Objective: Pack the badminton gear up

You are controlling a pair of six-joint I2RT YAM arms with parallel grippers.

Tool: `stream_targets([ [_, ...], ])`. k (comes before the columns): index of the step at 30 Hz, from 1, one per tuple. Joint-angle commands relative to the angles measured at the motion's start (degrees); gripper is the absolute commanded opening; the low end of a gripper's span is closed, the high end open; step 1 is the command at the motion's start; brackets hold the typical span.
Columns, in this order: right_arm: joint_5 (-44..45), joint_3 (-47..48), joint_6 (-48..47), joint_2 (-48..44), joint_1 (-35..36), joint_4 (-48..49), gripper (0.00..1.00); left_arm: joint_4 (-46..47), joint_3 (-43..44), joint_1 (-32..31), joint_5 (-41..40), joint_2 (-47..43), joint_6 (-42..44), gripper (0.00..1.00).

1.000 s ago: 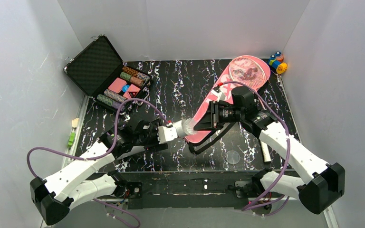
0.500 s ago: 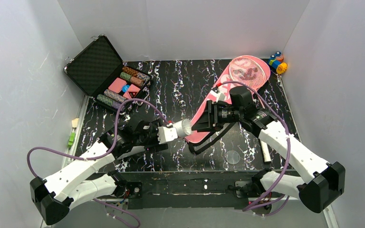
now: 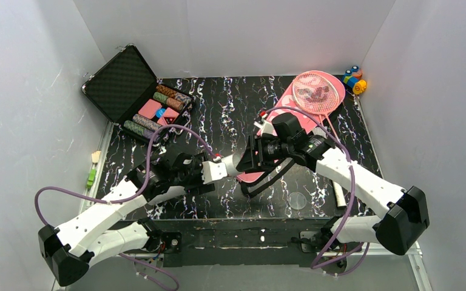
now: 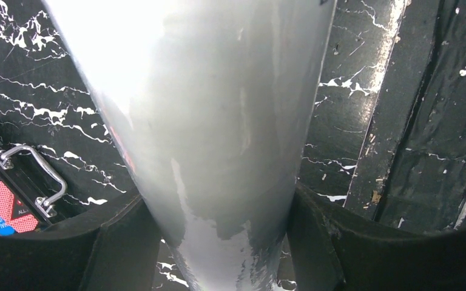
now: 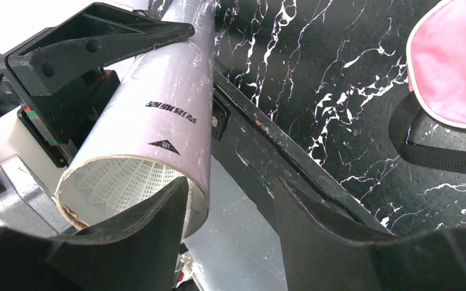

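My left gripper [image 4: 218,242] is shut on the long white cardboard tube [image 4: 218,121], which it holds off the table with the open end pointing right [image 3: 235,162]. In the right wrist view the tube [image 5: 164,103] shows its mouth, and the white mesh skirt of the shuttlecock [image 5: 115,182] sits inside it. My right gripper [image 5: 230,188] is open at that mouth, one finger against the rim and nothing held. The pink bag [image 3: 291,112] lies behind, with a pink racket [image 3: 317,91] resting on it.
An open black hard case [image 3: 136,91] with poker chips stands at the back left. Small colourful toys [image 3: 355,79] sit in the back right corner. The bag's black strap [image 5: 437,154] loops over the table near my right gripper. A clear disc [image 3: 297,200] lies near the front edge.
My right gripper has gone from nearly shut to open and moved down a little at the tube's mouth. The left arm and the tube have stayed put.
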Motion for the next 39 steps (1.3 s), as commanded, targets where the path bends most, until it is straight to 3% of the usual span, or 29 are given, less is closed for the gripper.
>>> stream_targets([
  [1, 4.05, 4.43, -2.07, 1.23, 2.75, -0.66, 0.63, 1.22, 3.73, -0.22, 1.64, -0.43, -1.04, 0.48],
  [7, 4.95, 6.04, -0.99, 4.38, 5.49, 0.61, 0.69, 1.01, 4.31, -0.15, 1.81, -0.37, -1.10, 0.48],
  [12, 6.37, 8.25, -0.72, 2.22, 3.95, -1.67, 0.82, 1.05, 2.32, -0.18, 1.52, -0.75, -0.81, 0.48],
  [17, 3.81, 9.67, -0.52, -5.88, -5.99, -4.23, 0.85, 1.60, -0.79, -0.14, 0.57, -1.27, 0.47, 0.48],
  [24, 2.09, 10.79, -5.81, -8.34, -27.17, -13.29, 0.87, 2.45, -2.67, -0.18, -0.15, -0.94, 1.39, 0.48],
  [30, 15.56, 9.58, -7.64, -2.08, -43.93, -13.03, 0.88, 2.98, -3.21, -0.28, -0.79, -0.39, 2.05, 0.48],
  [36, 33.77, 21.06, -6.15, 16.85, -47.05, -19.16, 0.88, 3.06, -3.71, -0.50, -0.89, -1.24, 2.25, 0.47],
  [39, 34.84, 26.57, -4.58, 24.86, -47.76, -20.97, 0.87, 2.96, -4.09, -0.51, -0.97, -1.78, 2.15, 0.47],
])
